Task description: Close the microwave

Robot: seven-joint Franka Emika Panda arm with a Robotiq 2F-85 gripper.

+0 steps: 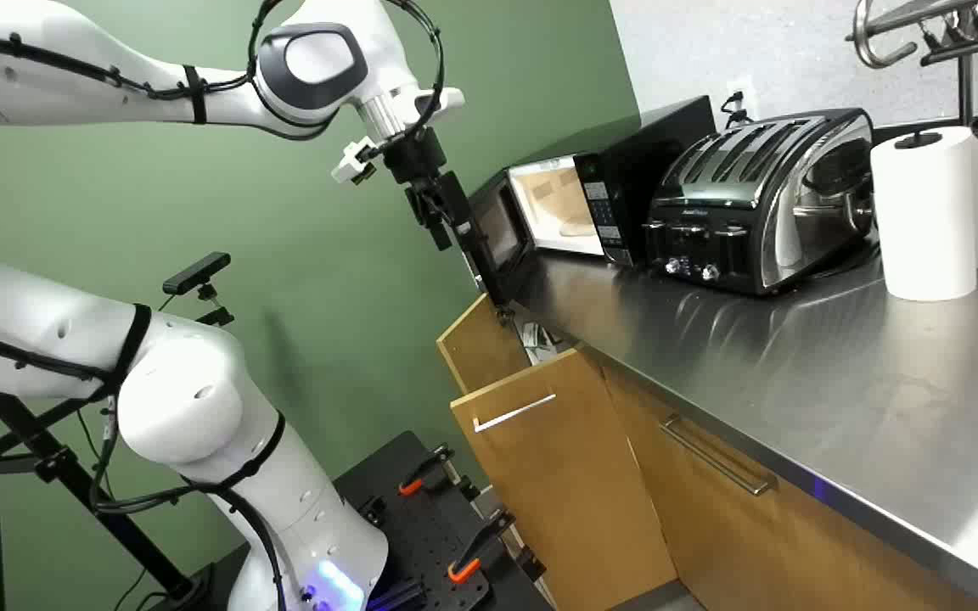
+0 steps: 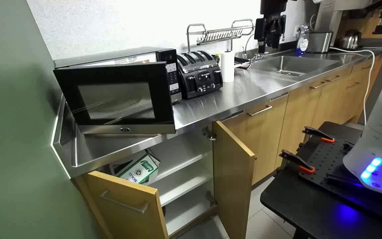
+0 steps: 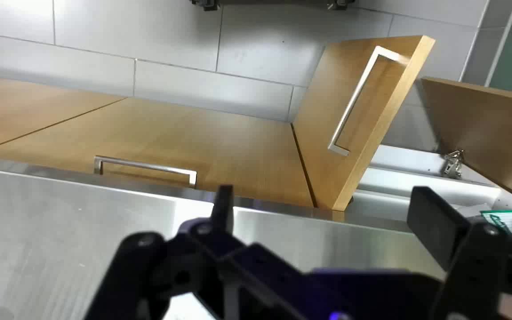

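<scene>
Steel counter beneath open microwave

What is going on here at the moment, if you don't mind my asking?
A robot arm is at a kitchen counter, apparently to close the microwave, whose door stands wide open. Nothing is gripped: the gripper hangs above counter level with its fingers apart. In an exterior view it appears clear of the door, which is not yet shut. Below the counter, two cabinet doors are open as well.
</scene>
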